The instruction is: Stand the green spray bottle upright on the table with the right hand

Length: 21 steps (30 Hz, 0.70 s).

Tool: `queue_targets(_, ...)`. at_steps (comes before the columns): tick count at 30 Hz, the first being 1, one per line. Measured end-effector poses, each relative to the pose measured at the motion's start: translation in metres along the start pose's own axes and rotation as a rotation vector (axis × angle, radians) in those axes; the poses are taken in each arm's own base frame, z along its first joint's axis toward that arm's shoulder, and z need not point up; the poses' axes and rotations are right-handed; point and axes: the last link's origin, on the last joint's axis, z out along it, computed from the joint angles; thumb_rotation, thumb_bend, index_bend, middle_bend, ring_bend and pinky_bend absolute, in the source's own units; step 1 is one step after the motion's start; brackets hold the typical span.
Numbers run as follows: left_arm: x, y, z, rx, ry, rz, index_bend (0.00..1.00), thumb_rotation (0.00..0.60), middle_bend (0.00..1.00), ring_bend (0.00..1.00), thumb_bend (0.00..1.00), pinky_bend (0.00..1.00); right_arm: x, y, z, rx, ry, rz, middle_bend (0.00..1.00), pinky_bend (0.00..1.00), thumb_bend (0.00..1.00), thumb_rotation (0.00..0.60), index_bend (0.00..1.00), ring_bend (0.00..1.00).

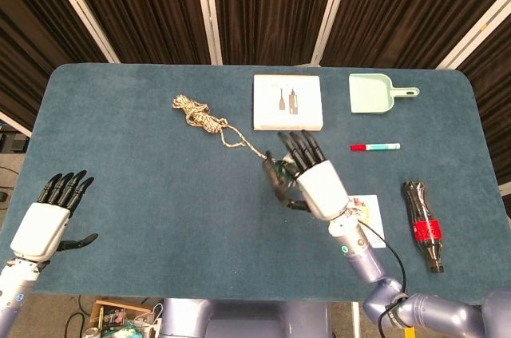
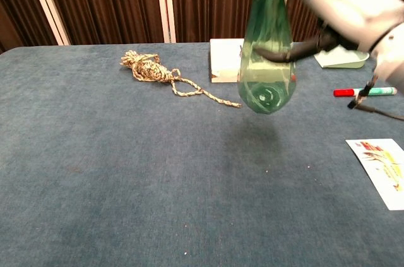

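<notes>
The right hand [image 2: 344, 5] grips the green spray bottle [image 2: 266, 59] near its top, fingers wrapped over the upper body and thumb [image 2: 297, 49] crossing the front; the bottle hangs nearly upright below the fingers, its rounded base clear of the table [image 2: 126, 172]. Beyond the fingers lie the white box [image 1: 288, 102] and the coiled rope [image 1: 204, 118], with the red-and-teal marker [image 1: 375, 147] to the hand's right and the printed card [image 1: 368, 218] just beside the wrist. The left hand [image 1: 49, 222] rests near the table's front left edge, fingers extended and apart, holding nothing.
</notes>
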Motion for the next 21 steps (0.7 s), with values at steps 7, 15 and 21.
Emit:
queue_targets(7, -0.001, 0.0, 0.0, -0.004, -0.003, 0.002, 0.0, 0.6, 0.0, 0.0, 0.08, 0.05, 0.004, 0.02, 0.006, -0.16, -0.028, 0.265, 0.02, 0.0, 1.0, 0.6, 0.89, 0.0)
queue_targets(15, -0.001, 0.0, 0.001, -0.003, -0.005, 0.001, 0.0, 0.6, 0.0, 0.0, 0.08, 0.05, -0.005, 0.029, -0.002, -0.23, -0.057, 0.487, 0.01, 0.0, 1.0, 0.6, 0.88, 0.0)
queue_targets(21, -0.002, 0.0, 0.001, -0.005, -0.01, 0.002, 0.0, 0.6, 0.0, 0.0, 0.08, 0.05, -0.018, 0.032, -0.013, -0.24, -0.061, 0.517, 0.01, 0.0, 1.0, 0.6, 0.88, 0.0)
